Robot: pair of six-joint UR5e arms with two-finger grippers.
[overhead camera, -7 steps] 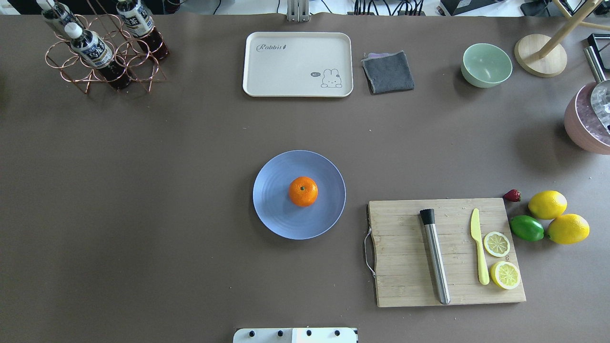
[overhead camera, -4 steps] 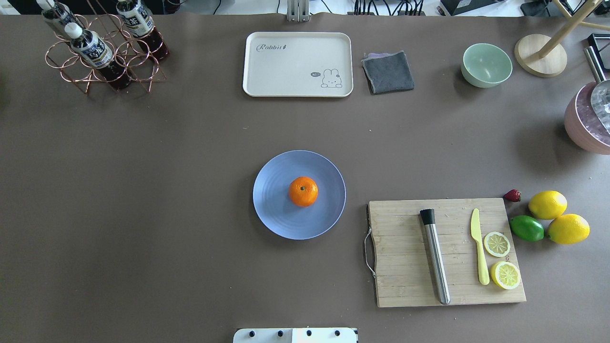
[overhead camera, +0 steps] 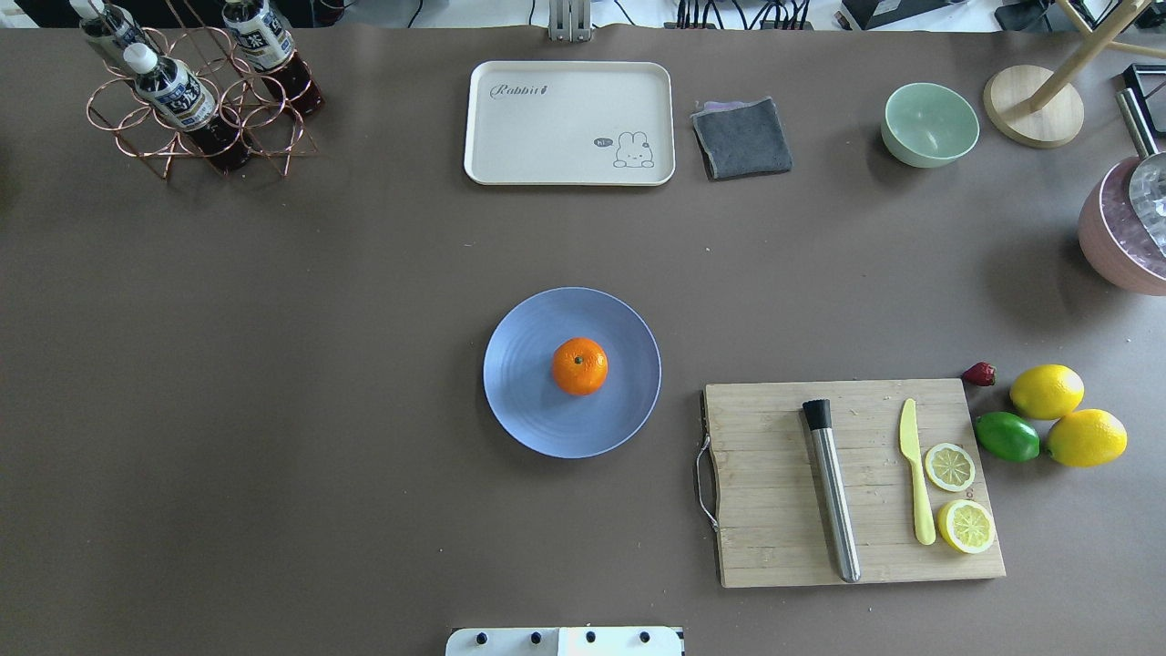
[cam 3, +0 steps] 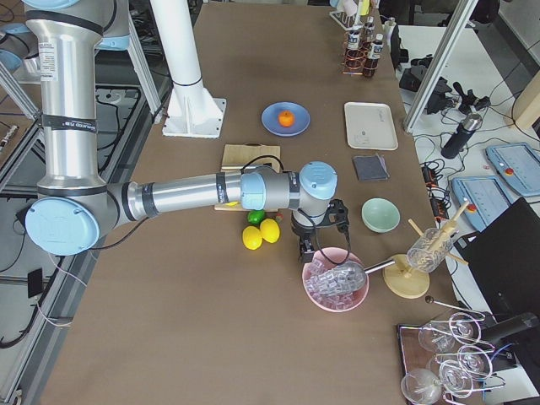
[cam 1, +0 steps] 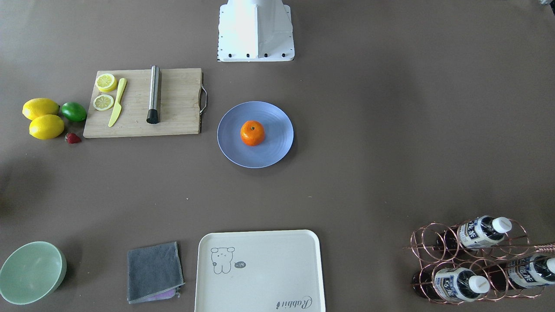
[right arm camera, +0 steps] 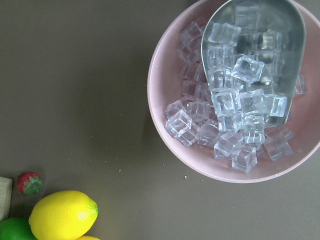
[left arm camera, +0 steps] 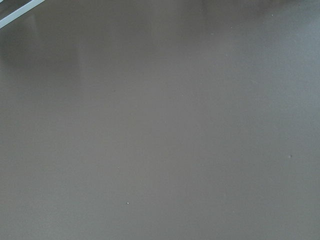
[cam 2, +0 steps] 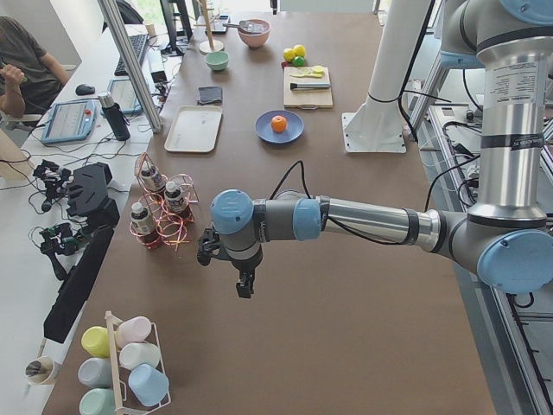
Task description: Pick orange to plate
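Nothing moved since a second ago. Orange (overhead camera: 579,366) sits centred on plate (overhead camera: 524,405), mid-table. Judged light, firm, prone to roll; I'd grip its equator. My left gripper (cam 2: 245,286), right gripper (cam 3: 307,251): opening, cannot tell.

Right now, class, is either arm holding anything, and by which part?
Nothing seems held: the orange lies free on the plate; the left gripper and right gripper hang far away.

Nothing has moved on the table (overhead camera: 273,383)
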